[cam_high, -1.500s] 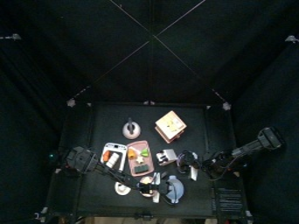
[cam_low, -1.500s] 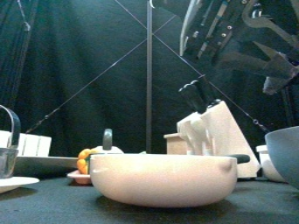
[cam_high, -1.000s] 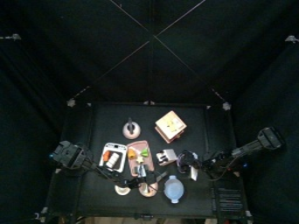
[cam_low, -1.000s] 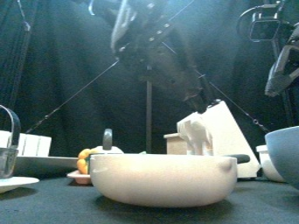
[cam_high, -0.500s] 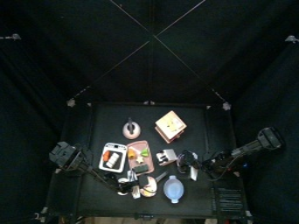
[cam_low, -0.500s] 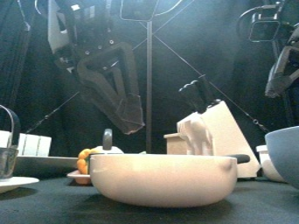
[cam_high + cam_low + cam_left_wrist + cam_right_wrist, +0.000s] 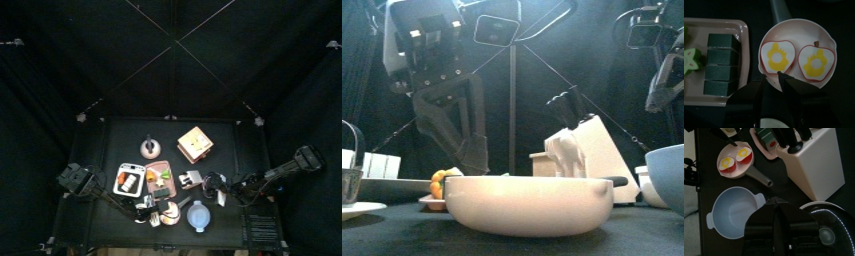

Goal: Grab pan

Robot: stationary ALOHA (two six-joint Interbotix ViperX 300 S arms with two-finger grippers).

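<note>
The left gripper (image 7: 777, 83) stands part open, its 2 black jaws a small gap apart. It hangs point down over a small round toy skillet with a pale rim. The skillet carries 2 toy apple halves, each white with a yellow core and a red edge, and its grey handle (image 7: 779, 9) runs away from the jaws. The jaw tips sit over the skillet's near rim; whether they touch it cannot be told.

Just beside the skillet lies a pale pink tray (image 7: 724, 24) that holds 4 dark green blocks (image 7: 723, 65) in a column, with a light green star-shaped piece (image 7: 691, 59) at its edge.

In the front view the same gripper (image 7: 472, 160) comes down left of the middle. The arm above it bears white stickers (image 7: 425, 36) whose print is too small to read.

The pan (image 7: 201, 214), pale blue-grey with a lighter inside, stands near the front edge of the table (image 7: 120, 135). It is just to the right of the left gripper and apart from it, in no grip. The right wrist view shows the pan (image 7: 736, 212) with stub lugs on its rim. There the skillet lies beyond it, and a white knife block (image 7: 817, 168) full of black-handled knives stands to one side.

The right arm (image 7: 283, 170) rests at the table's right side
</note>
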